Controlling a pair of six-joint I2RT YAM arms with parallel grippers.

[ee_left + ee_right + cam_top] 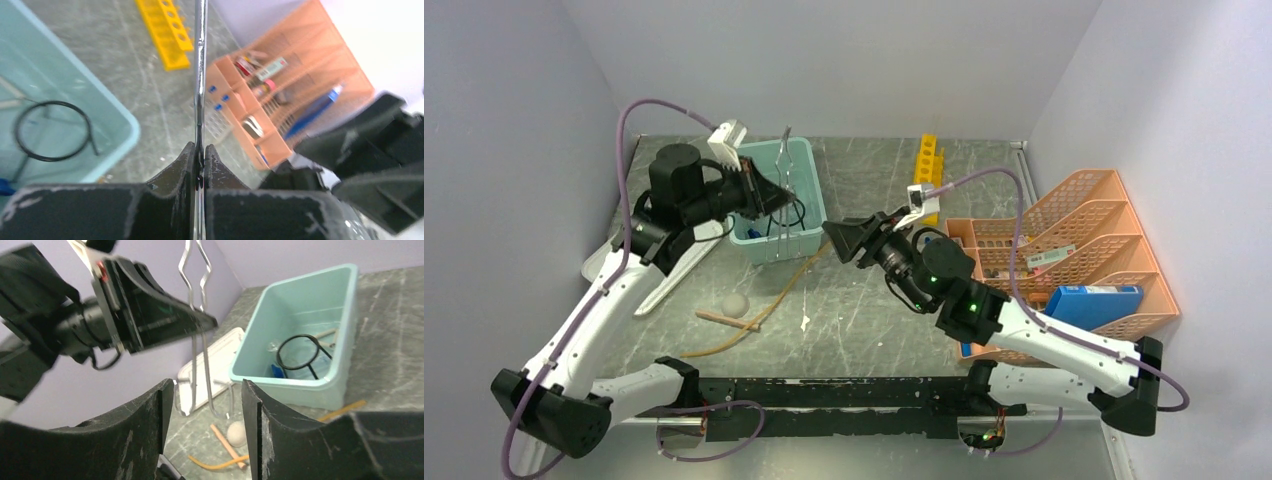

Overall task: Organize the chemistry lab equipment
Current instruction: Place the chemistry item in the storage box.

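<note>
1 clip [785, 165], 1 rack [930, 165]

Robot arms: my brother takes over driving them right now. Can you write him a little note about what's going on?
Left gripper: shut on the silver wire clip, holding it upright over the teal tub.
Right gripper: open, holding nothing, facing the clip's lower end.
Where things are: the black wire ring lies in the tub. The yellow rack is at the far side of the table. The tan hose and wooden stick lie on the table in front of the tub.
Done: ring in the tub.
Left: probably the clip, hose, stick and rack.
</note>
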